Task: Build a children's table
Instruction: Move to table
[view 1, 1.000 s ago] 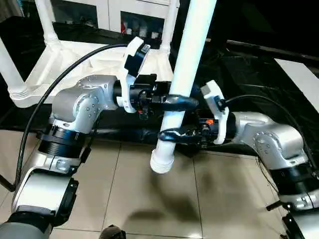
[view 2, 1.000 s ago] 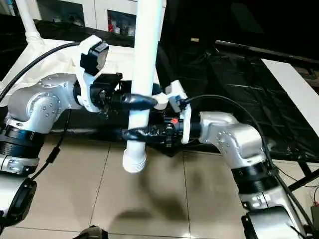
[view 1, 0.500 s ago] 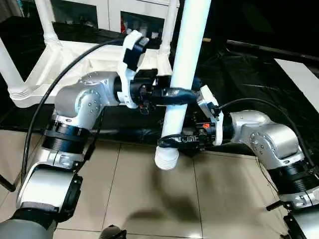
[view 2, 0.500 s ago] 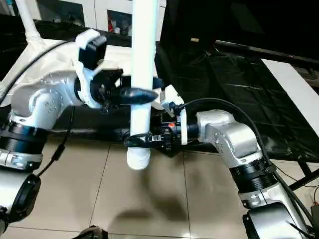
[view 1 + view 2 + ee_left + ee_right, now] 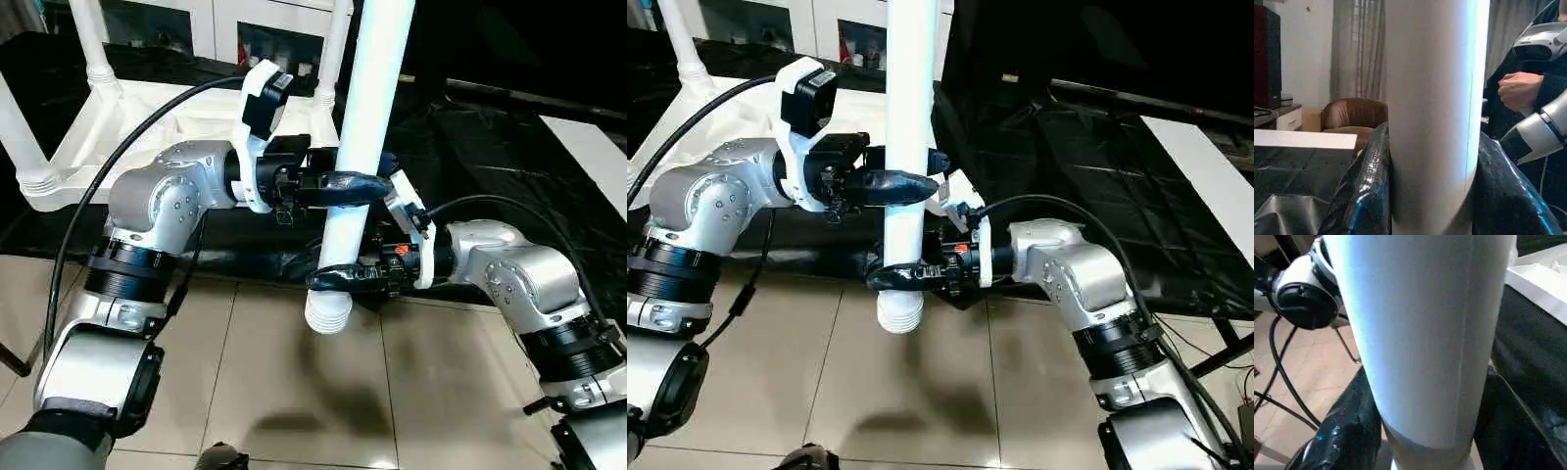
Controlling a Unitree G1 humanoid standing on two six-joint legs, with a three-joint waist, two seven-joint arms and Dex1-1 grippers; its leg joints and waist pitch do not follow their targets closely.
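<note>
I hold a long white tapered leg (image 5: 367, 108) nearly upright in front of me, its ribbed end (image 5: 328, 311) pointing down over the floor. My left gripper (image 5: 353, 183) is shut on the leg at mid-height. My right gripper (image 5: 335, 277) is shut on it lower down, just above the ribbed end. Black fingers (image 5: 1369, 186) press both sides of the leg (image 5: 1435, 112) in the left wrist view, and the right wrist view shows the same grip (image 5: 1425, 333). The white table top (image 5: 147, 113) lies upside down at the back left with three legs (image 5: 90, 39) standing in its sockets.
A black sheet covers the work table (image 5: 490, 137) behind the leg. A flat white board (image 5: 588, 147) lies at the far right. Beige tiled floor (image 5: 294, 392) lies below my arms. A person's hand (image 5: 1518, 90) shows behind the leg in the left wrist view.
The leg has swung more upright and shifted slightly right. My right gripper now sits closer to the ribbed end. Both grippers stayed shut on it.
</note>
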